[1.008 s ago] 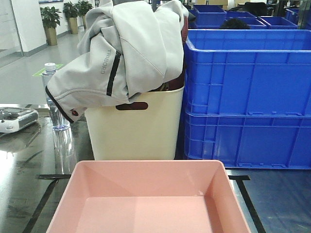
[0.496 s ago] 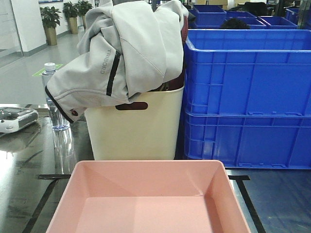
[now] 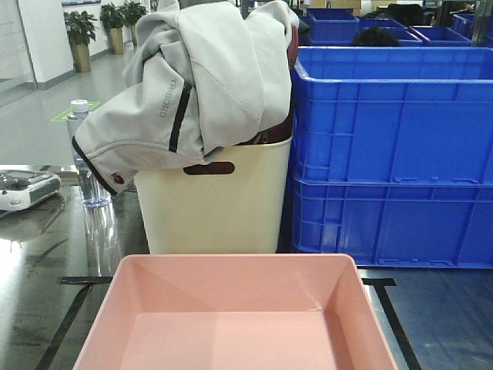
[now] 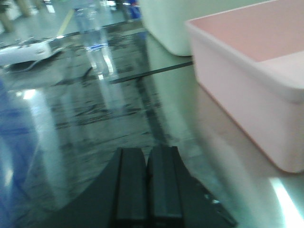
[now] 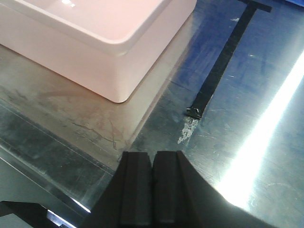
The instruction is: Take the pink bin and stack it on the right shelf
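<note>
Only one piece of lettering could be read: a small grey brand mark printed along the sleeve of the light grey jacket [image 3: 200, 85] draped over the cream basket [image 3: 216, 204], running sideways beside a black stripe and appearing to spell "TRIGOAD", though its letters were too small to be sure of. The water bottle [image 3: 86, 158] was clear and bare, and no words on it could be made out.

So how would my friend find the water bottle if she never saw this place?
Start at the shiny steel shelf top with black tape lines. Behind the pink bin stands a cream basket draped with a grey jacket; look just left of it. The water bottle is the only tall, clear, see-through thing there.
</note>
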Robot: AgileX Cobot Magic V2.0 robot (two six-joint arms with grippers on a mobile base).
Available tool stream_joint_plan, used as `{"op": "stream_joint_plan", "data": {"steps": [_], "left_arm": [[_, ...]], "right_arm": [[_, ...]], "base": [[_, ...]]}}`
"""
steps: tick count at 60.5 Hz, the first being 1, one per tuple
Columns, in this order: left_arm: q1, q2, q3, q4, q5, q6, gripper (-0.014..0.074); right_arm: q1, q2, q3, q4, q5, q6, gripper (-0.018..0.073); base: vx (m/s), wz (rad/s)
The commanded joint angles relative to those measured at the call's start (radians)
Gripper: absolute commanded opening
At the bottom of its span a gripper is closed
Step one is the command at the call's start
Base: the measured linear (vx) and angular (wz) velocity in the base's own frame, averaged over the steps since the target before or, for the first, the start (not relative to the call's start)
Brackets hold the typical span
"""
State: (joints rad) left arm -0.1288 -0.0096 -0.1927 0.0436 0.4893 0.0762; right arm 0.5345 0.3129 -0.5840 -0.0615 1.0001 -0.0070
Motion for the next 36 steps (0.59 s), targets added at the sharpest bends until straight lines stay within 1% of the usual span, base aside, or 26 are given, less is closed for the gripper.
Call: {"op": "stream_joint_plan", "data": {"steps": [1,4,10,12,14,19,22,25,31,34,36], "left_arm": [[0.032,0.003,0.028,0.015,-0.157,-0.058,-0.0003],[0.033,0.003,0.061,0.022,-0.183,-0.076,-0.0003],[0.051,0.001,0.131,0.060,-0.294,-0.091,-0.0003],[0.072,0.001,0.160,0.087,-0.342,-0.115,-0.0003],[0.084,0.001,0.182,0.099,-0.372,-0.138,-0.0003],[0.110,-0.014,0.233,0.107,-0.456,-0.203,-0.0003],[0.112,-0.022,0.237,0.105,-0.465,-0.225,-0.0003],[0.112,-0.020,0.236,0.105,-0.489,-0.220,-0.0003],[0.112,-0.021,0.237,0.104,-0.519,-0.177,-0.0003],[0.112,-0.021,0.237,0.084,-0.523,-0.164,-0.0003],[0.112,-0.021,0.237,0.057,-0.520,-0.150,-0.0003]], "right_arm": [[-0.008,0.011,-0.024,-0.017,-0.061,-0.011,-0.0009],[-0.008,0.011,-0.024,-0.015,-0.062,-0.011,-0.0009],[-0.008,0.011,-0.024,-0.015,-0.063,-0.011,-0.0009],[-0.008,0.011,-0.024,-0.015,-0.063,-0.011,-0.0009],[-0.008,0.011,-0.024,-0.015,-0.063,-0.011,-0.0009],[-0.008,0.011,-0.024,-0.015,-0.062,-0.011,-0.0009],[-0.008,0.012,-0.024,-0.016,-0.064,-0.011,-0.0009],[-0.008,0.012,-0.024,-0.015,-0.064,-0.011,-0.0009],[-0.008,0.012,-0.024,-0.015,-0.064,-0.011,-0.0009],[-0.008,0.012,-0.024,-0.015,-0.064,-0.011,-0.0009],[-0.008,0.012,-0.024,-0.015,-0.064,-0.011,-0.0009]], "base": [[0.00,0.00],[0.00,0.00],[0.00,0.00],[0.00,0.00],[0.00,0.00],[0.00,0.00],[0.00,0.00],[0.00,0.00],[0.00,0.00],[0.00,0.00],[0.00,0.00]]}}
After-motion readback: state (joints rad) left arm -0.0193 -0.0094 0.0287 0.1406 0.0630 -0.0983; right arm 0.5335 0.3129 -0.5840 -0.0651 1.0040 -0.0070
